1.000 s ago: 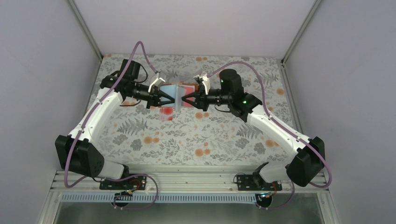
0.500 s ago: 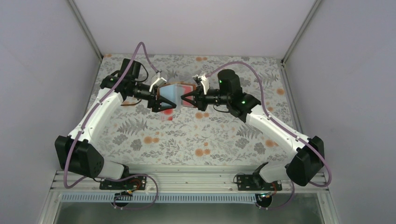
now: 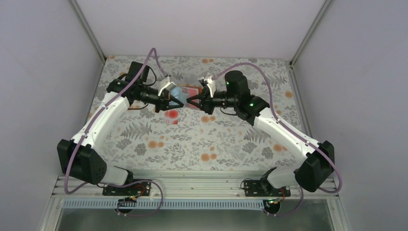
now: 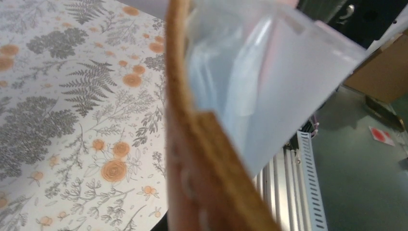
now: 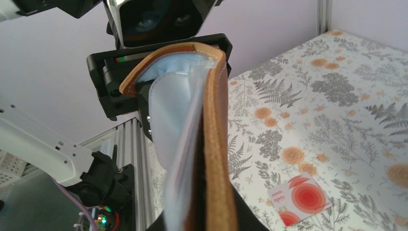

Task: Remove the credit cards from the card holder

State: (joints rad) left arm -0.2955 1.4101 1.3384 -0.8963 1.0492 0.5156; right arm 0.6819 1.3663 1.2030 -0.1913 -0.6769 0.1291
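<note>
Top external view shows the card holder (image 3: pixel 182 92) hanging open above the table (image 3: pixel 216 139), left gripper (image 3: pixel 171 101) clamped shut on one brown cover, right gripper (image 3: pixel 190 101) clamped shut on the other. One pale card (image 5: pixel 300 199) with red blotches lies on the table below. A red card (image 3: pixel 193 90) seems lodged inside, so the job looks half done; next, one gripper must release and pinch that card's edge.

Tabletop (image 3: pixel 216 139) free nr side; card holder (image 3: pixel 182 92) mid-back.

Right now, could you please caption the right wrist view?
Left gripper holds one cover of the open card holder; a credit card lies on the floral table.
</note>
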